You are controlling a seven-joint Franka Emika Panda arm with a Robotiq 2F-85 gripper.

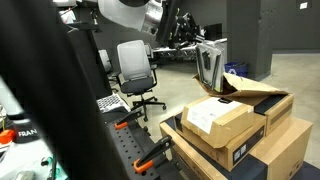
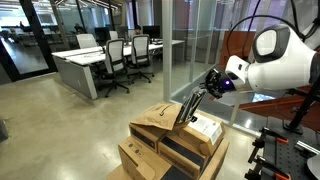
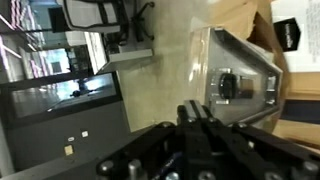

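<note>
Arm (image 2: pixel 285 55): smooth white shells, rounded and bulbous at the joints, with narrow dark seams between the links in both exterior views; the same glossy white casing appears at (image 1: pixel 125 12). A black collar (image 2: pixel 237 76) joins the last white link to the gripper (image 2: pixel 203 92). A thin dark cable (image 2: pixel 247 20) runs beside the white link. The gripper is matte black throughout; the wrist view (image 3: pixel 196 112) shows its angular body, linkage bars and round pivot pins.
</note>
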